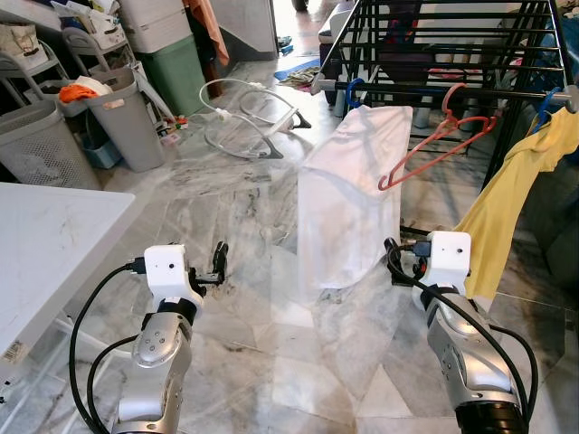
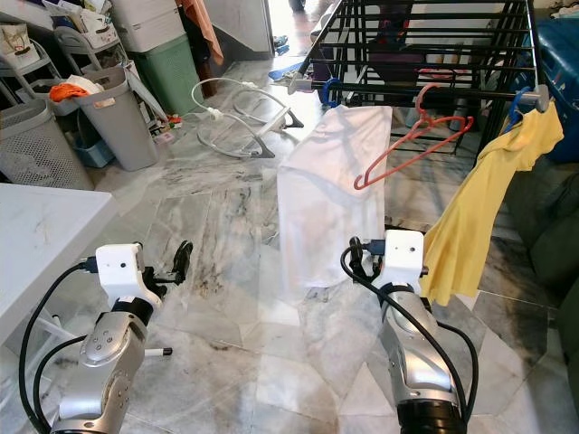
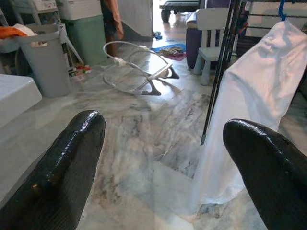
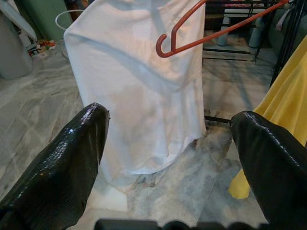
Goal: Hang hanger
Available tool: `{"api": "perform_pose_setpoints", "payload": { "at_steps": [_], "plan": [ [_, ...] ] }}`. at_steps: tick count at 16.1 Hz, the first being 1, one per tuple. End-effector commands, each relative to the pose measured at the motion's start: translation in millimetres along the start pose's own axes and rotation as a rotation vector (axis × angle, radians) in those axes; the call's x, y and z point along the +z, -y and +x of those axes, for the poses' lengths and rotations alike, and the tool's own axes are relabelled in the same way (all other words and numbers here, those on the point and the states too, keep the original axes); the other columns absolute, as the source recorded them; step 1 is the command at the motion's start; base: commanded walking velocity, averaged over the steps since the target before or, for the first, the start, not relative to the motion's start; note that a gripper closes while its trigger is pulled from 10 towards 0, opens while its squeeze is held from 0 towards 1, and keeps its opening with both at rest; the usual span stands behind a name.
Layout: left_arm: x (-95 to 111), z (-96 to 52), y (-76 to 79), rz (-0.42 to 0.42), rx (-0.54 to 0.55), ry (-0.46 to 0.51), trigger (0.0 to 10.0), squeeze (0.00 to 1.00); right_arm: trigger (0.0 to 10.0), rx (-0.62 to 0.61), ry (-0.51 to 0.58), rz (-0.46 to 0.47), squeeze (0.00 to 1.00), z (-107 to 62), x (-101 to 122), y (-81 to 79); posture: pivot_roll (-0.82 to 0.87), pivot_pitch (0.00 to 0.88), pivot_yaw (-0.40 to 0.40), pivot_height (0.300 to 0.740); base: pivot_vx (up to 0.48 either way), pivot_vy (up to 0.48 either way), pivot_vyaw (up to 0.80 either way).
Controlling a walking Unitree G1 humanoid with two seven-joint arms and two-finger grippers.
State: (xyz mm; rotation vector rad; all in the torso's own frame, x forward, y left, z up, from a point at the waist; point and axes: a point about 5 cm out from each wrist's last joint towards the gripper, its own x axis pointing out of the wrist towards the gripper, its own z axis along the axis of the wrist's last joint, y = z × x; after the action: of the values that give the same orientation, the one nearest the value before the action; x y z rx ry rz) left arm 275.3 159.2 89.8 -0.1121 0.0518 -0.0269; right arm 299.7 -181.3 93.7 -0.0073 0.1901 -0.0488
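Note:
A red wire hanger (image 1: pixel 436 145) hangs empty and tilted from the front bar of the black drying rack (image 1: pixel 452 90). Left of it on the same bar a white garment (image 1: pixel 348 199) hangs from a blue hanger, and a yellow garment (image 1: pixel 516 199) hangs at the right end. My left gripper (image 3: pixel 158 167) is held low over the marble floor, left of the white garment, open with nothing between its fingers (image 3: pixel 62 177). My right gripper (image 4: pixel 168 158) is open and empty too, below the red hanger (image 4: pixel 211 33) and facing the white garment (image 4: pixel 139 86).
A white table (image 1: pixel 45 235) stands close on my left. Grey laundry baskets (image 1: pixel 127 113) and a green bin (image 1: pixel 176 72) line the back left. A white tubular frame (image 1: pixel 244 117) lies on the floor ahead. A small white chair (image 3: pixel 208 28) stands behind the rack.

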Motion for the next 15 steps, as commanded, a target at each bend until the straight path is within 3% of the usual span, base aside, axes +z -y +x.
{"api": "perform_pose_setpoints", "payload": {
  "at_steps": [1,9,15],
  "plan": [
    [9,2.0,-5.3,0.009,0.008,0.035,10.0,0.0,10.0,0.015,0.01,-0.011,0.0,-0.2,4,-5.8,-0.17,0.0,0.107,0.74,0.0,0.0,0.0],
    [7,4.2,5.4,-0.012,-0.052,0.035,10.0,0.0,10.0,-0.004,0.017,-0.024,0.0,-0.7,7,-3.5,-0.18,0.0,0.109,0.74,0.3,0.274,0.0],
    [5,4.0,10.8,-0.006,-0.076,0.026,10.0,0.0,10.0,-0.027,0.013,-0.016,0.0,-2.0,5,-0.6,-0.19,0.0,0.119,0.74,0.363,0.313,-0.72]
  ]
}}
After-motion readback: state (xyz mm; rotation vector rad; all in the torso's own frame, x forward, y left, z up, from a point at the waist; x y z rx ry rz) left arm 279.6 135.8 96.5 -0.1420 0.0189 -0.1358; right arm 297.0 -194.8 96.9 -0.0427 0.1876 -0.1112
